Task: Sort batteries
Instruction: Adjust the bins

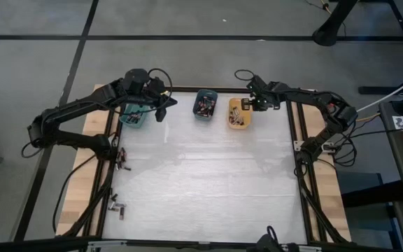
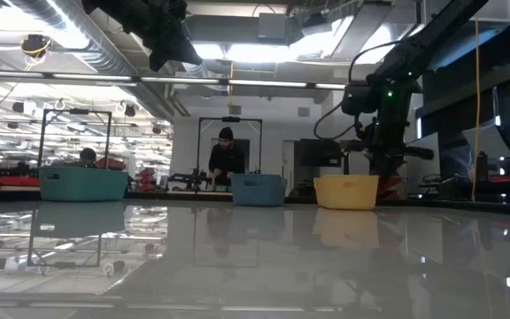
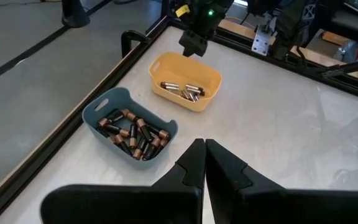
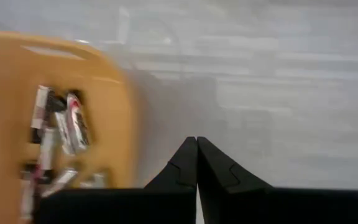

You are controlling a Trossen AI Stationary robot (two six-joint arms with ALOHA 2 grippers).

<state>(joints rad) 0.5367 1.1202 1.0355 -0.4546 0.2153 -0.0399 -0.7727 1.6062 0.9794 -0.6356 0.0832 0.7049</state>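
Three small bins stand in a row near the table's far edge: a teal bin (image 1: pixel 133 116), a blue bin (image 1: pixel 205 104) and an orange bin (image 1: pixel 239 113). Dark batteries with coppery bands (image 3: pixel 134 132) lie in the blue bin. Silvery batteries (image 3: pixel 183 91) lie in the orange bin, also seen in the right wrist view (image 4: pixel 59 127). My left gripper (image 1: pixel 161 109) hovers shut between the teal and blue bins, its fingers (image 3: pixel 202 157) empty. My right gripper (image 1: pixel 248 103) hangs shut over the orange bin's far right rim (image 3: pixel 193 42), fingers (image 4: pixel 196 155) empty.
The white table top (image 1: pixel 201 182) lies open on the near side of the bins. A dark metal frame (image 1: pixel 107 175) borders the table left and right. Small loose batteries (image 1: pixel 122 159) lie on the table top along its left edge. A person (image 2: pixel 227 159) stands in the room beyond.
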